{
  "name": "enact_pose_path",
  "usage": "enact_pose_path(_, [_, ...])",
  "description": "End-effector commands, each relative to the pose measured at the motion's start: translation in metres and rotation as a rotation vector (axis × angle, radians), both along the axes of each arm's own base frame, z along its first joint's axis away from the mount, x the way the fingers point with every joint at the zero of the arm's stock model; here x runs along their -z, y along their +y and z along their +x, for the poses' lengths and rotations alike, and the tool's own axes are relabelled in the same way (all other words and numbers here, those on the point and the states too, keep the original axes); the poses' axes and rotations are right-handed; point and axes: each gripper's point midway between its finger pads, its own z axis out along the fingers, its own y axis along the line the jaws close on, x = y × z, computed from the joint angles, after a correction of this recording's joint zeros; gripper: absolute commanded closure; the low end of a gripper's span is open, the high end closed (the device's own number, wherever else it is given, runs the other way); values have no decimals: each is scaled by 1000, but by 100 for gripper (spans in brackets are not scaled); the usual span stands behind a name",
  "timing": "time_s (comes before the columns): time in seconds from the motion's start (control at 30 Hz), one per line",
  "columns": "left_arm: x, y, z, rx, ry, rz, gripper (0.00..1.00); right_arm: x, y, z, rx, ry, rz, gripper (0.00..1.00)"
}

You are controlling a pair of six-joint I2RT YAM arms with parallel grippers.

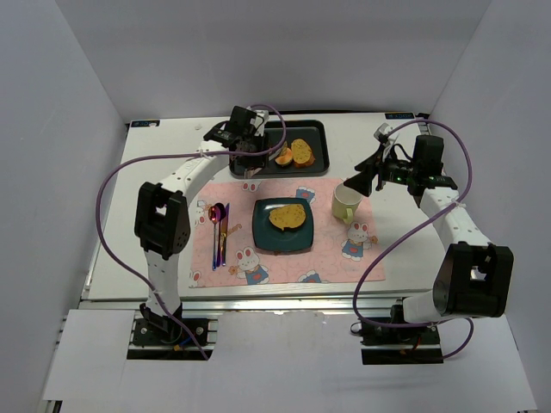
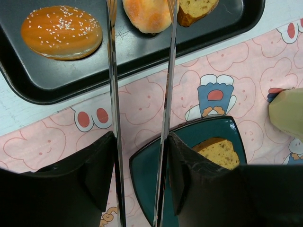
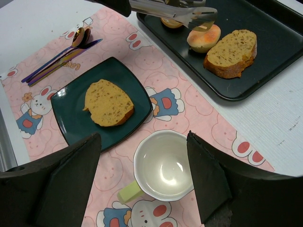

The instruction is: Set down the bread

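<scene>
My left gripper [image 1: 249, 160] [image 2: 141, 137] is half open around a pair of metal tongs [image 2: 166, 71] that reach out over the black tray [image 1: 319, 130] [image 2: 28, 90]. The tong tips [image 3: 190, 16] stand apart on either side of a round bun [image 2: 147, 14] [image 3: 204, 38]; whether they touch it I cannot tell. A bread slice [image 3: 232, 53] and a sesame bun [image 2: 61, 31] also lie in the tray. Another bread slice [image 1: 289, 215] [image 3: 109, 101] lies on the dark teal plate [image 1: 263, 241] [image 3: 71, 118]. My right gripper [image 1: 366, 179] [image 3: 143, 136] hangs open above the cup [image 3: 163, 165].
A pink rabbit-print placemat [image 1: 336, 258] carries the plate, the pale green cup [image 1: 346, 202] and a spoon with other cutlery [image 1: 219, 228] [image 3: 61, 54] at its left. The tray stands behind the mat on the white table [image 1: 172, 142].
</scene>
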Motion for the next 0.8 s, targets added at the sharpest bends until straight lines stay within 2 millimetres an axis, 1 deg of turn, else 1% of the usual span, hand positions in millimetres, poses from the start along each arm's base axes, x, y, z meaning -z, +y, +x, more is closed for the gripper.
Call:
enact_pose_path(0.0, [-15, -9, 4, 23, -35, -32, 44, -10, 3, 0, -19, -31, 6, 22])
enact_pose_path(0.23, [-5, -11, 5, 18, -6, -48, 42, -8, 3, 0, -19, -26, 5, 22])
enact_pose_path(0.5, [-1, -13, 9, 2, 17, -112, 41, -7, 3, 0, -17, -26, 3, 22])
enact_pose_path(0.53, [0, -15, 7, 8, 24, -125, 41, -6, 3, 0, -18, -24, 2, 22])
enact_pose_path(0.7, [1, -12, 7, -4, 38, -158, 41, -5, 2, -1, -17, -24, 1, 22])
enact_pose_path(0.77, [4, -11, 6, -5, 50, -165, 41, -5, 2, -1, -17, -22, 1, 22])
